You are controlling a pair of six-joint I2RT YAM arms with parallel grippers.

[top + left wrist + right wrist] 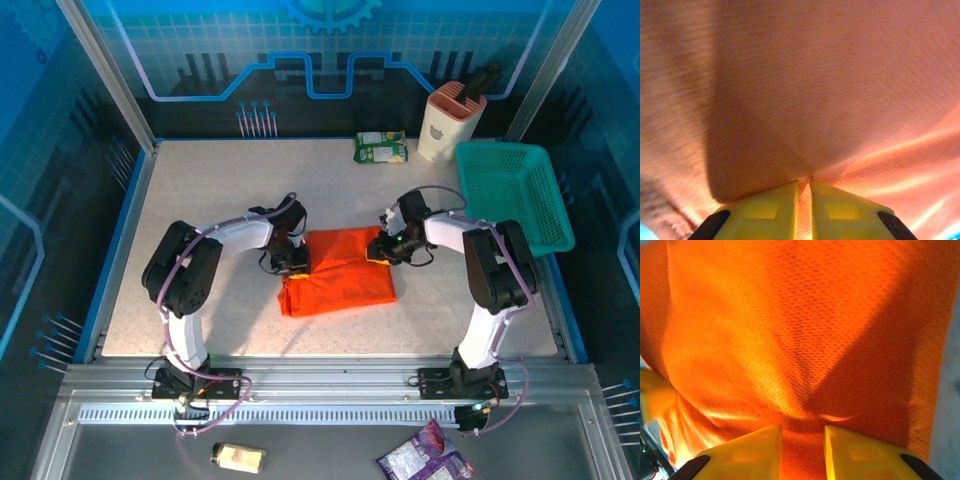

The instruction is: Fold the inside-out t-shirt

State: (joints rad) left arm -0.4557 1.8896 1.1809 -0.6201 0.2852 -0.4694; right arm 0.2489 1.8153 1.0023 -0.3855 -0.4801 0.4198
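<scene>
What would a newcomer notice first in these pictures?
The bright orange t-shirt lies partly folded in the middle of the table. The left gripper is at its left edge and the right gripper at its right edge; both wrist views show yellow fingers part open over orange cloth. A teal basket stands at the far right corner.
</scene>
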